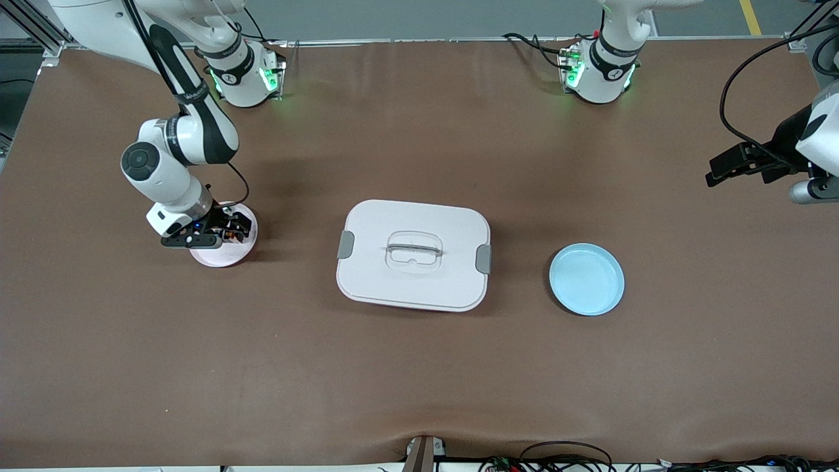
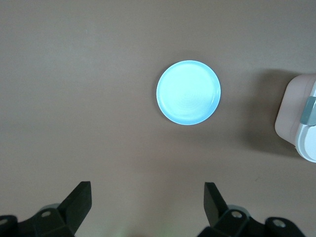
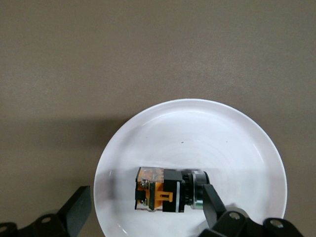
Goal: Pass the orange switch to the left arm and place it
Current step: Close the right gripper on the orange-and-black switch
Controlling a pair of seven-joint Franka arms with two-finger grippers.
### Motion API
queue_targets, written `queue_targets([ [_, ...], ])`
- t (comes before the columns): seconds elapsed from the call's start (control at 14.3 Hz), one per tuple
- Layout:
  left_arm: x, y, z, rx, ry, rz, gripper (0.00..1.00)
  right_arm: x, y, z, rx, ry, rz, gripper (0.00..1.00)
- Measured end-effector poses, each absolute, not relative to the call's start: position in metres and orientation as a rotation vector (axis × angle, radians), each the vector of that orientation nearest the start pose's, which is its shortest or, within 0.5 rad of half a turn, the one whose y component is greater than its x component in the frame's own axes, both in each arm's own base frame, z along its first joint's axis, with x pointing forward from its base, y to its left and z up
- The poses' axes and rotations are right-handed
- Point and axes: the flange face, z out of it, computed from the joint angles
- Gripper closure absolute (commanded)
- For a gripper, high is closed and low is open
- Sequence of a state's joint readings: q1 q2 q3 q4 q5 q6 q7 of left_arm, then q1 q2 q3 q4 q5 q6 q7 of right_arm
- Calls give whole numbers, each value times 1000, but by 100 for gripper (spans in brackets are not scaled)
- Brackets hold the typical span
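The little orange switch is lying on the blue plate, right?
No. The blue plate has nothing on it. The orange switch lies on the pink plate near the right arm's end of the table, under the right end effector. The right wrist view shows it.

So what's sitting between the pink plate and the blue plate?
The big white box sits between the pink plate and the blue plate, as the front view shows.

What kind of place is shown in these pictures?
Probably a robotics lab: two arms bolted to a brown table, aluminium framing at its edge, loose cables along the rim, and only test props, a box, two plates and an orange switch.
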State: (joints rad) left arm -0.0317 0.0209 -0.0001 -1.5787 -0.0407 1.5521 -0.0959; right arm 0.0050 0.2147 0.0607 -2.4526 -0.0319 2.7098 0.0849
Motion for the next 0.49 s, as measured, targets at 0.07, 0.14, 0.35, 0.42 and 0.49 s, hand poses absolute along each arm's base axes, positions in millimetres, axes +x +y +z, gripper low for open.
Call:
queue_targets([
  [0.07, 558, -22, 607, -3176, -103, 83, 0, 488, 33, 217, -3142, -18, -67, 0],
  [0.14, 557, -21, 606, -3176, -104, 87, 0, 488, 31, 216, -3145, -18, -65, 0],
  [0.35, 558, -18, 604, -3175, -113, 95, 0, 487, 20, 213, -3147, 0, -54, 0],
  [0.42, 558, -16, 604, -3175, -118, 96, 0, 487, 15, 211, -3147, 14, -50, 0],
  [0.49, 558, -15, 604, -3175, -124, 97, 0, 487, 10, 210, -3147, 27, -47, 0],
])
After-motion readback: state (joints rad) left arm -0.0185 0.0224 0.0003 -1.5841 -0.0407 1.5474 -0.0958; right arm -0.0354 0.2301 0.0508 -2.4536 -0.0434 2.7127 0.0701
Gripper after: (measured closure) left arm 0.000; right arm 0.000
